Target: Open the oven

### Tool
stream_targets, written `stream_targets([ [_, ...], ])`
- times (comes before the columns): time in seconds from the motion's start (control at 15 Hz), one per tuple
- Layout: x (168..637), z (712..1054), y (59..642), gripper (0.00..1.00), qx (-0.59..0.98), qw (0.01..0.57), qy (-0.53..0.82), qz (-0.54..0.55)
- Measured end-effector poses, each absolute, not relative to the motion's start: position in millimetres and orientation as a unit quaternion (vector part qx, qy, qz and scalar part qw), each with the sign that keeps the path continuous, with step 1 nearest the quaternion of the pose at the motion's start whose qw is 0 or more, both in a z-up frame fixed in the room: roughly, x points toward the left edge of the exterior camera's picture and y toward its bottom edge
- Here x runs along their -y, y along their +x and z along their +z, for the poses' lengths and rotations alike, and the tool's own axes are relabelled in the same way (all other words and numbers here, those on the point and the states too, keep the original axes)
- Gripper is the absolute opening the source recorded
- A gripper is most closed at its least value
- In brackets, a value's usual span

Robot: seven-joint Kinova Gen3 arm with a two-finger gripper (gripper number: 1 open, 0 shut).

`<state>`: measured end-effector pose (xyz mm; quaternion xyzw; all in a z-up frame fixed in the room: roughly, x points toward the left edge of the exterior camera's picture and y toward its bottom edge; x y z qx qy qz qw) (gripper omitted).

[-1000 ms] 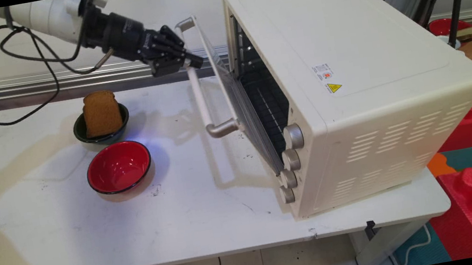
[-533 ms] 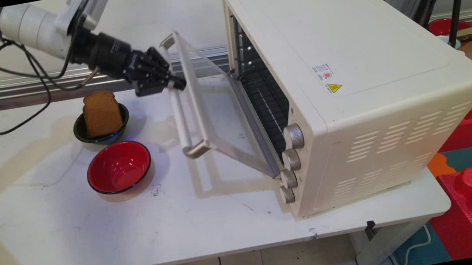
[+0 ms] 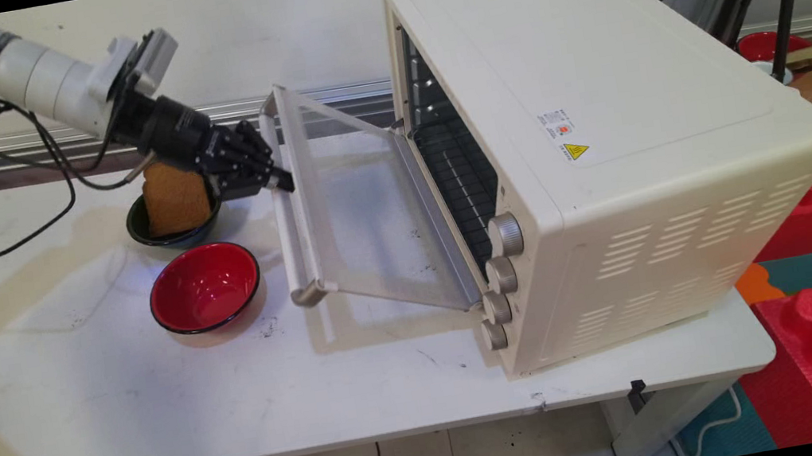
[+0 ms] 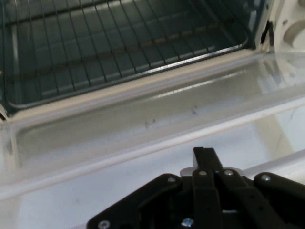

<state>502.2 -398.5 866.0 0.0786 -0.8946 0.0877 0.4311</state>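
Looking from main view:
Gripper: the gripper [image 3: 276, 183] is shut empty, its fingertips against the handle [image 3: 284, 214] of the oven door [image 3: 363, 210], at the handle's far part.
Door: it is lowered far from the toaster oven [image 3: 602, 142], tilted, its free edge above the table [image 3: 118, 400].
Bowls: left of the oven door, a dark bowl [image 3: 169, 229] with a bread slice [image 3: 174, 196] standing in it (partly behind the gripper); the red bowl [image 3: 204, 288] is nearer to the camera.

Hand view:
Fingers: pressed together, empty, against the handle [image 4: 209, 168]; beyond it, the glass door [image 4: 143, 129] and the oven's wire rack [image 4: 119, 47].
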Motion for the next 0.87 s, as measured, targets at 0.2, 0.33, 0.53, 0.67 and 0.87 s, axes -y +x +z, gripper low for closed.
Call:
stream_targets([
  [0.2,395,846,513,0.00,0.899,0.422,0.088,0.081],
  [0.33,393,837,518,0.00,0.900,0.419,0.091,0.078],
  [0.53,392,821,526,0.00,0.903,0.412,0.098,0.075],
  [0.67,392,812,531,0.00,0.904,0.408,0.102,0.073],
  [0.87,391,803,538,0.00,0.906,0.404,0.106,0.072],
])
